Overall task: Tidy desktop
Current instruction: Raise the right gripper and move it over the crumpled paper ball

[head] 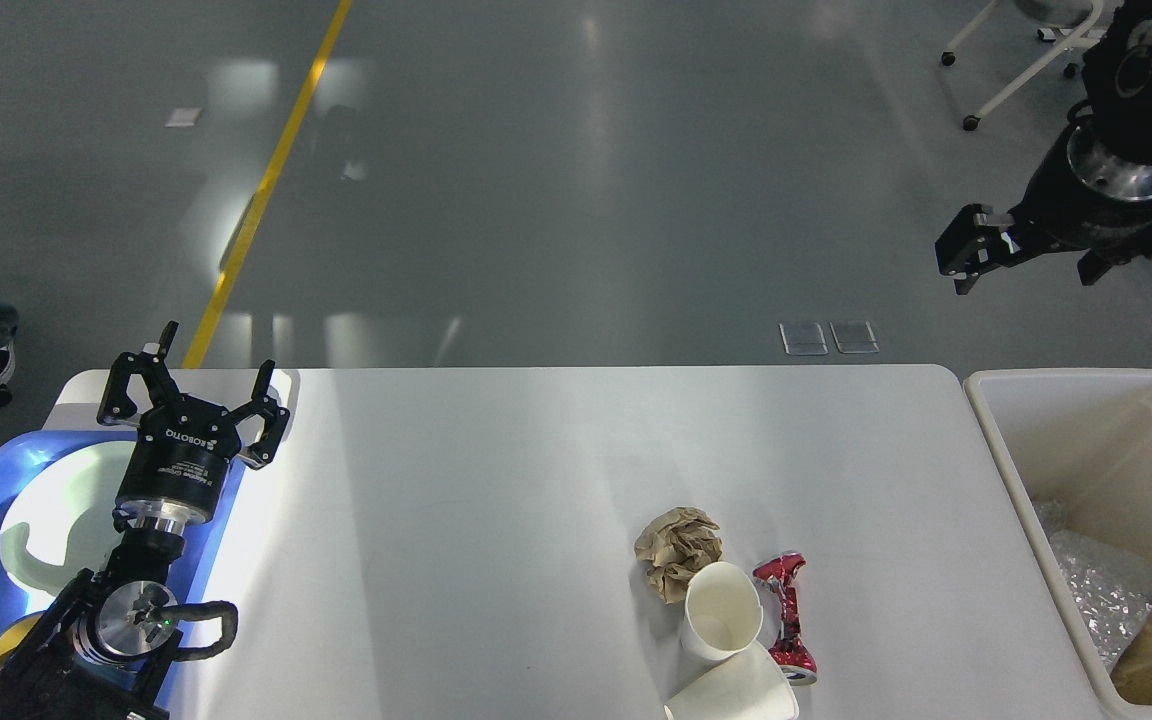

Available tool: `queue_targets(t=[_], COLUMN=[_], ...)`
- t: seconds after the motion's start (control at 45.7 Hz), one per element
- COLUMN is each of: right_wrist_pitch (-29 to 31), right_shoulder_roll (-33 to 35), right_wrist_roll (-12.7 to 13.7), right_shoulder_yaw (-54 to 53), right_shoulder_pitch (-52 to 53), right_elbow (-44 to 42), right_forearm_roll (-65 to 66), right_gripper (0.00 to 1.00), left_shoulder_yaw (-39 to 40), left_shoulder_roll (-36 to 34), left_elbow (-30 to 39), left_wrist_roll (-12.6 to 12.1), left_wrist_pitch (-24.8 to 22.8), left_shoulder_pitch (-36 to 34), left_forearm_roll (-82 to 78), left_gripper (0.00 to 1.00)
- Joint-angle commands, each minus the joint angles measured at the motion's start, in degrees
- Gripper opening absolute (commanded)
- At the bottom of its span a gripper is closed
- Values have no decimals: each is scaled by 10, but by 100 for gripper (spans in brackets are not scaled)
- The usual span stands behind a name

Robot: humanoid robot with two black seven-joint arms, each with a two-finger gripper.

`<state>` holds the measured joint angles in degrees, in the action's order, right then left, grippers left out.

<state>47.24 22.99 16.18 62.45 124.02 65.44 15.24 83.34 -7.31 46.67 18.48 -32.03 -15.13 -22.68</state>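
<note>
Cups point(726, 640): two; wrappers, one.

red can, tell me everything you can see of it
The red can is crushed and twisted at its waist, shiny metal with pale markings. It lies on its side on the white desktop, long axis running near to far, beside the upright paper cup, about touching it. Neither gripper is near it.

Lab hall — yellow floor line point(266, 185)
</note>
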Motion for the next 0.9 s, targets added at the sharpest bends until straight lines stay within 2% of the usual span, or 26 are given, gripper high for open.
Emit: queue_targets(t=[0.0, 0.241, 0.438, 0.657, 0.876], right_wrist_pitch=[14, 14, 14, -2, -12], right_shoulder_roll=[-40, -92, -104, -102, -101], right_wrist_roll=[-1, -5, -7, -7, -6], right_shoulder_yaw=[-1, -1, -1, 47, 50], right_shoulder_pitch=[78, 177, 204, 201, 191], right_elbow=[80, 180, 251, 254, 253], right_forearm_roll=[-26, -147, -155, -173, -219], right_gripper=[100, 100, 100, 100, 100], left_shoulder_yaw=[0, 0, 1, 1, 1], left_shoulder_roll=[0, 0, 0, 0, 0], left_elbow=[0, 0, 0, 0, 0], left_wrist_roll=[1, 0, 0, 0, 0], left_wrist_pitch=[0, 0, -1, -1, 0], left_shoulder_pitch=[0, 0, 0, 0, 0], left_forearm_roll=[0, 0, 0, 0, 0], left_gripper=[97, 97, 97, 97, 97])
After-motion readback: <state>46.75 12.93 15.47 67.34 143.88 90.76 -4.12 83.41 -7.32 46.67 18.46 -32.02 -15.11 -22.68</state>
